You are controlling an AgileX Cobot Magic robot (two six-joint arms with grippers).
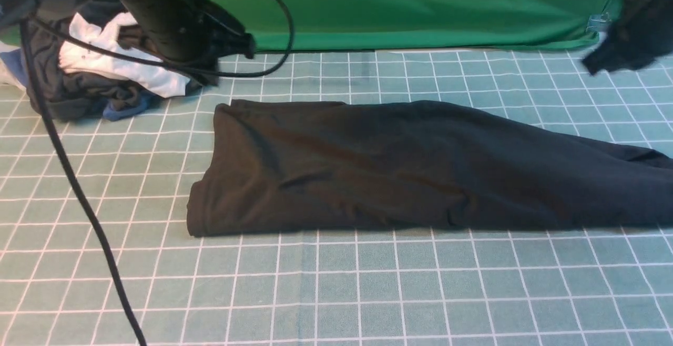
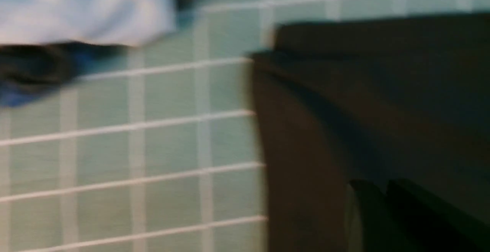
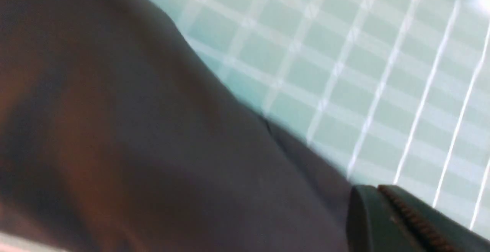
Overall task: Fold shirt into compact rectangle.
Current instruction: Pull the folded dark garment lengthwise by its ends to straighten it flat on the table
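Note:
The dark brown-black shirt (image 1: pixel 399 167) lies on the gridded mat as a long band folded lengthwise, running from centre-left off the right edge. Its logo and neck label are hidden. My left gripper (image 1: pixel 244 46) hangs raised at the back left, above and behind the shirt's left end. In the left wrist view its dark fingers (image 2: pixel 384 187) sit together over the shirt (image 2: pixel 383 102), holding nothing. My right gripper (image 1: pixel 625 41) is a dark blur at the far right. In the right wrist view it (image 3: pixel 377 190) is shut and empty, beside the shirt's edge (image 3: pixel 134 129).
A pile at the back left holds a small white shirt (image 1: pixel 121 57), a dark grey garment (image 1: pixel 79 93) and a blue piece (image 1: pixel 126 108). A black cable (image 1: pixel 79 193) trails down the left side of the mat (image 1: pixel 368 293). A green backdrop (image 1: pixel 420 4) hangs behind.

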